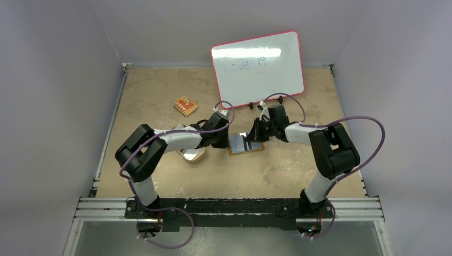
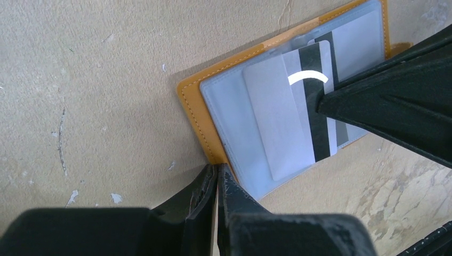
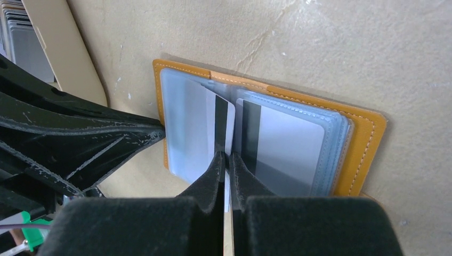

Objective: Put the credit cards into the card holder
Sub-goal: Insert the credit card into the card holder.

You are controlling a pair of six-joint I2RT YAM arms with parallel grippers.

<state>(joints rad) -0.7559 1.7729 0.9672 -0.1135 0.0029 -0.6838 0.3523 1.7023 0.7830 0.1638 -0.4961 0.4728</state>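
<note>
Insertion of one credit card is the step in hand, judging by the layout. The right gripper (image 3: 224,156) is pinched tight on the near edge of a striped card (image 3: 205,125), which lies over the left half of the card holder (image 3: 362,144). The holder is spread open and flat on the table (image 1: 160,85), between the two arms. The left gripper (image 2: 217,167) has its fingers closed together, tips against the holder's corner where the orange border meets the clear sleeve (image 2: 234,122). Whether it pinches the sleeve or merely pins it cannot be told. A second card (image 3: 288,146) already sits in the right-hand pocket, and spare cards (image 3: 18,32) wait in the tan dish (image 3: 58,48).

To do this well, the right arm should keep the card flat and in line with the pocket mouth, then slide it in slowly. The left should hold the holder down so it cannot skate or fold. A skewed card will likely catch on the plastic lip.
</note>
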